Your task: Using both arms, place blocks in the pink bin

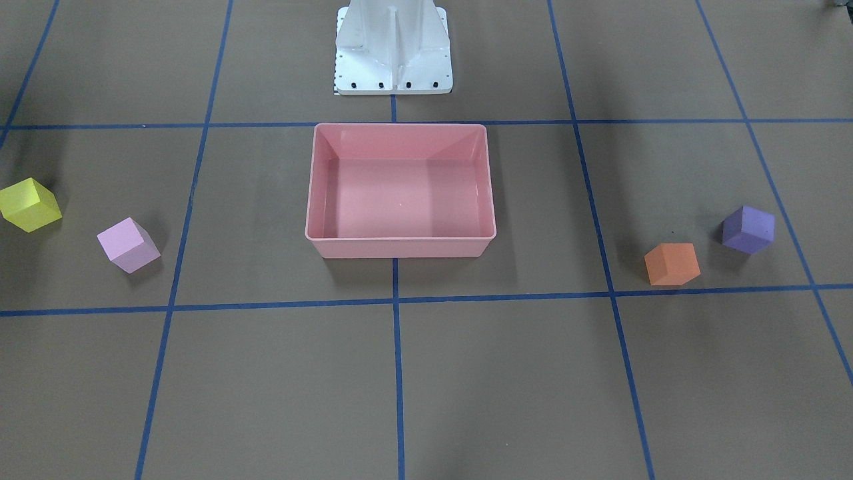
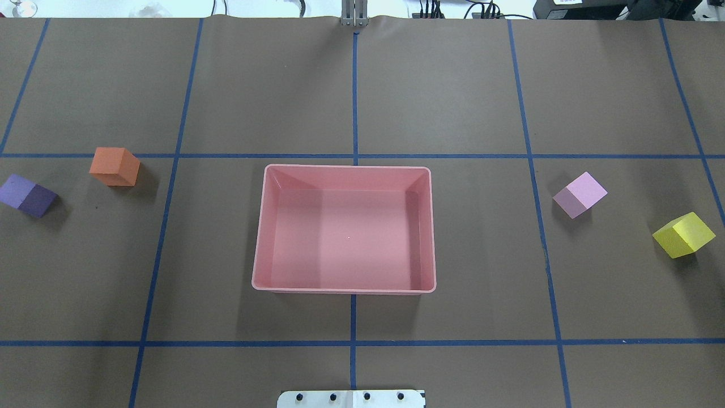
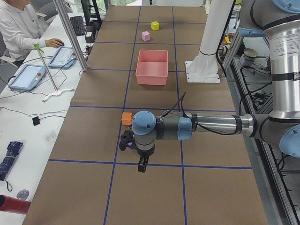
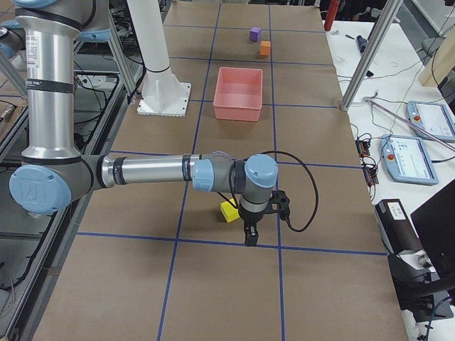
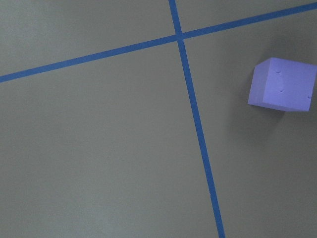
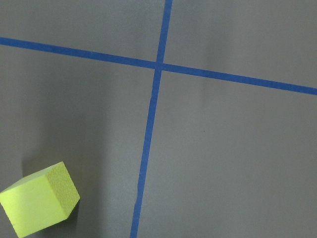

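Salmon-pink bin [image 2: 345,178] sat mid-table near the white pedestal [image 1: 393,57]. We saw the orange block [image 2: 115,166] and purple block [image 2: 27,195] well left of it, and the lilac block [image 2: 580,194] and yellow block [image 2: 683,234] well right. We could not tell whether the left gripper [image 3: 140,165] or the right gripper [image 4: 249,236] was clenched or released.

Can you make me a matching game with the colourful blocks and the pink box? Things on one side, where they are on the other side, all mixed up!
Things:
1. yellow block
2. purple block
3. pink bin
4. orange block

Places:
a. middle of the table
b. farthest out on the robot's right side
c. farthest out on the robot's left side
d. robot's left side, nearer the bin

Pairs: 1-b, 2-c, 3-a, 4-d
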`<move>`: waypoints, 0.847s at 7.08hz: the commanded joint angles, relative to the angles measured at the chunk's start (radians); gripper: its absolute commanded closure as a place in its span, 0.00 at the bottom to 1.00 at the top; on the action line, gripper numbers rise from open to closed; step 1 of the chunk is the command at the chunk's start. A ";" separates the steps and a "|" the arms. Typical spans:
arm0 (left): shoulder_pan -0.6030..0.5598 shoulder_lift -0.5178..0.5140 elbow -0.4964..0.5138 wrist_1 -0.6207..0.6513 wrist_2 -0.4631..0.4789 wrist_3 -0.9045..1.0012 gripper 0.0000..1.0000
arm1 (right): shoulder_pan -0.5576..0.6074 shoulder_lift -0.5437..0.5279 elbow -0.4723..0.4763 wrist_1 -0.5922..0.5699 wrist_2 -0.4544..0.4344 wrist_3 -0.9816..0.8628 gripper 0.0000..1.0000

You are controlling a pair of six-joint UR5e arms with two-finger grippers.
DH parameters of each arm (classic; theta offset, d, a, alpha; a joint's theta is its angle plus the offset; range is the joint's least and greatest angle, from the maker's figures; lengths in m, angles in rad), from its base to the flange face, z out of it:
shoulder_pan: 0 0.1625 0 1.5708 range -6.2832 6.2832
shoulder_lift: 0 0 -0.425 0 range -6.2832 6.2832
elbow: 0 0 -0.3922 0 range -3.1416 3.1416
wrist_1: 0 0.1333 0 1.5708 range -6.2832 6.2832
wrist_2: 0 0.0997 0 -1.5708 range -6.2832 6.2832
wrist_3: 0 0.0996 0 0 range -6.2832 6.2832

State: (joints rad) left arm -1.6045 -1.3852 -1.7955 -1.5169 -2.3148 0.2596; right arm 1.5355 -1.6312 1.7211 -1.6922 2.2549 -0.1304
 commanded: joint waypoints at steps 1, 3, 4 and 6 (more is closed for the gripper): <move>0.000 0.000 -0.005 -0.031 0.000 0.000 0.00 | -0.003 0.004 0.000 0.000 0.000 0.003 0.00; 0.005 -0.015 -0.007 -0.034 0.001 -0.003 0.00 | -0.006 0.013 0.012 0.000 0.002 0.002 0.01; 0.005 -0.035 -0.008 -0.049 0.002 -0.005 0.00 | -0.006 0.033 0.012 0.002 0.002 0.003 0.00; 0.005 -0.041 0.008 -0.217 0.005 -0.010 0.00 | -0.008 0.126 0.022 0.047 -0.001 0.011 0.01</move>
State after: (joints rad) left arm -1.6001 -1.4199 -1.7958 -1.6395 -2.3106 0.2518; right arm 1.5291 -1.5663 1.7414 -1.6797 2.2566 -0.1244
